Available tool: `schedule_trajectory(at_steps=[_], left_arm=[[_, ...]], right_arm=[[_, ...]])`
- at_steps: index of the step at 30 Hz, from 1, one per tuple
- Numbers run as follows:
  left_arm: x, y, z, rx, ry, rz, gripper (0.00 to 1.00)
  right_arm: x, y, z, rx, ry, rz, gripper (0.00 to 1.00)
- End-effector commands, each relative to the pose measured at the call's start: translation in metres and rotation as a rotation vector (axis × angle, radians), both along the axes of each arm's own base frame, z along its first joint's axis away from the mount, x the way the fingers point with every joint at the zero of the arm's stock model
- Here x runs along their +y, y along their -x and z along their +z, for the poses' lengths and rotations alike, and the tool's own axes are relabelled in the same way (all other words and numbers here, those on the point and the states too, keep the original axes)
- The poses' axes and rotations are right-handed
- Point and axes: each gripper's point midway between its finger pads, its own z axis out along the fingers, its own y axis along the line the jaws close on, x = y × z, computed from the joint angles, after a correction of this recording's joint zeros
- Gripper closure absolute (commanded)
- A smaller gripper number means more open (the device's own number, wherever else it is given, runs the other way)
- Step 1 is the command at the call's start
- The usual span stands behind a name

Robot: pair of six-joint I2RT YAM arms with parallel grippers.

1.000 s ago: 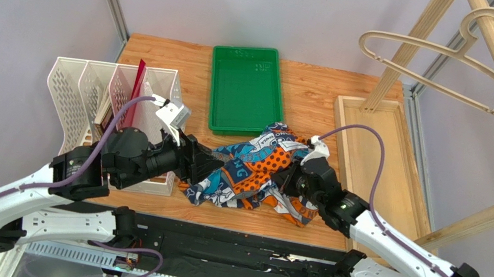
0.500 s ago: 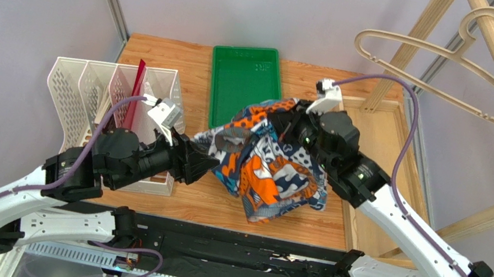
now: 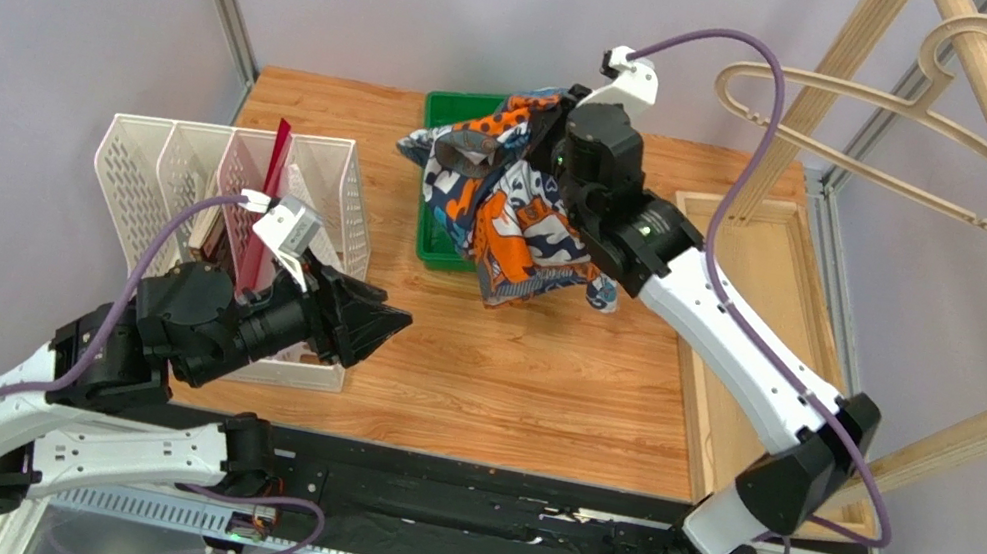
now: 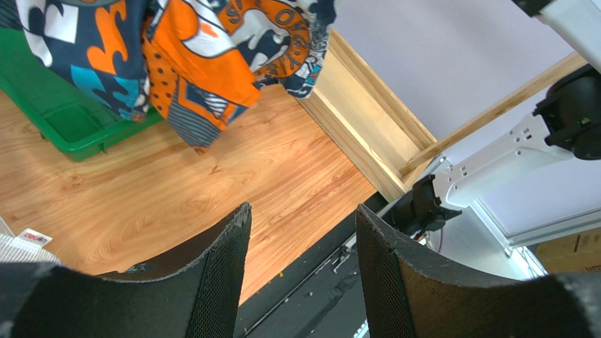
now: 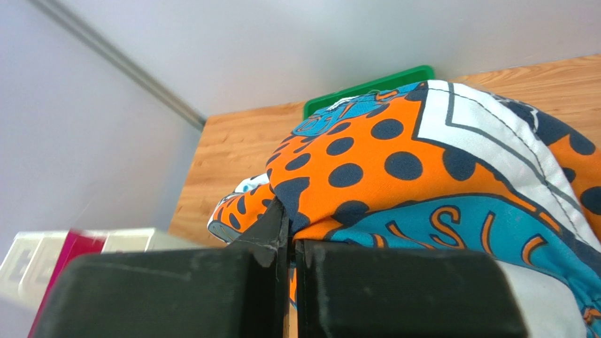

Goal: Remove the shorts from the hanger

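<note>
Right tool [image 5: 290, 241], one shorts [image 3: 514, 212], one hanger [image 3: 853, 92]

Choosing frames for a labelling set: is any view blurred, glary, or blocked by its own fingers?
Top external: sharp, evenly lit, soft shadows, shorts clear. Left wrist: no glare, open left gripper fills the bottom, shorts cropped at the top edge. Right wrist: shut right gripper blocks the lower part, shorts crisp, file rack corner blurred.

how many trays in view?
2. Green tray at the far middle, partly behind the shorts; wooden tray along the right edge. Others could be hidden, but none shows.
</note>
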Motion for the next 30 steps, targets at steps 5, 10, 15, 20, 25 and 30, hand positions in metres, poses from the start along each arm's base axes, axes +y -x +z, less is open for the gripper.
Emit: schedule_trajectory(at_steps=[5,10,15,20,25,30], left_arm=[[0.007,0.003,0.006,-0.022,-0.006,-0.005,0.38],[0.012,0.006,0.007,-0.017,-0.017,-0.010,0.38],[0.018,0.006,0.000,-0.006,-0.022,0.004,0.38],[0.024,0.007,-0.003,-0.008,-0.013,0.018,0.38],[0.026,0.006,-0.005,-0.010,-0.021,0.026,0.38],[0.024,0.005,-0.006,-0.007,-0.024,0.025,0.38]], right_arm=[[-0.003,-0.060,0.020,-0.081,-0.069,-0.298,1.00],[0.008,-0.099,-0.013,-0.076,0.006,-0.456,1.00],[0.030,-0.130,-0.020,-0.121,0.075,-0.467,1.00],[0.063,-0.155,-0.070,-0.092,0.125,-0.351,1.00],[0.080,-0.164,-0.111,-0.041,0.120,-0.287,1.00],[0.088,-0.171,-0.155,0.051,0.103,-0.243,0.98]])
